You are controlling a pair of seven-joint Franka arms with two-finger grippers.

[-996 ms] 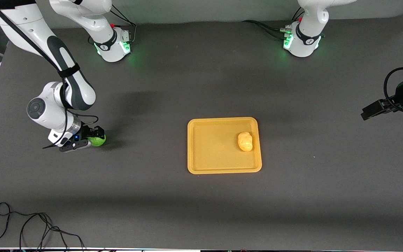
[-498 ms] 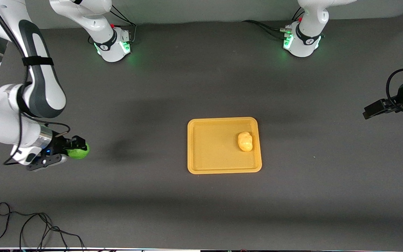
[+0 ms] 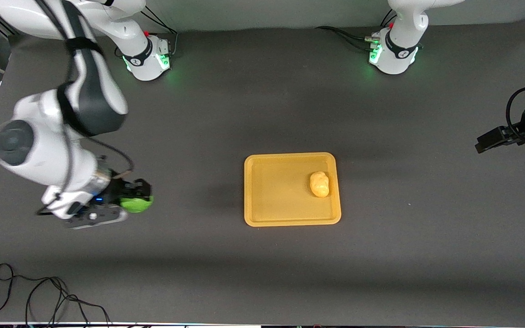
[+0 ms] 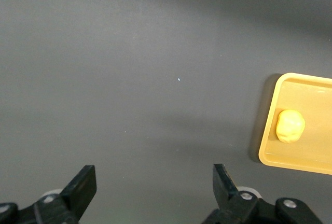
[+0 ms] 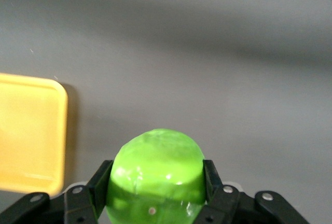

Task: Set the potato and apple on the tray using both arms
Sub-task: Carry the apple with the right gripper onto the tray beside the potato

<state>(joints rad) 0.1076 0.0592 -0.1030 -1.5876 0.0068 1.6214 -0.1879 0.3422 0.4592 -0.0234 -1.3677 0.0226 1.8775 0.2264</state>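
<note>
The yellow-orange tray (image 3: 262, 209) lies mid-table, and the pale yellow potato (image 3: 320, 184) rests on it near the rim toward the left arm's end. Both show in the left wrist view: the tray (image 4: 316, 163) and the potato (image 4: 290, 126). My right gripper (image 3: 138, 196) is shut on the bright-green apple (image 3: 136, 204) and holds it up over the bare table toward the right arm's end; the right wrist view shows the apple (image 5: 156, 169) clamped between both fingers, with the tray's corner (image 5: 31, 130) off to one side. My left gripper (image 4: 154, 182) is open and empty, waiting at the left arm's end of the table.
A black cable (image 3: 39, 296) lies coiled on the table near the front corner at the right arm's end. The two arm bases (image 3: 146, 57) (image 3: 392, 52) stand along the table's back edge. Dark table surface lies between the apple and the tray.
My right gripper has lifted the apple off the table, swung out, then come back toward the tray with it. The left gripper has barely shifted. The potato and tray have not moved.
</note>
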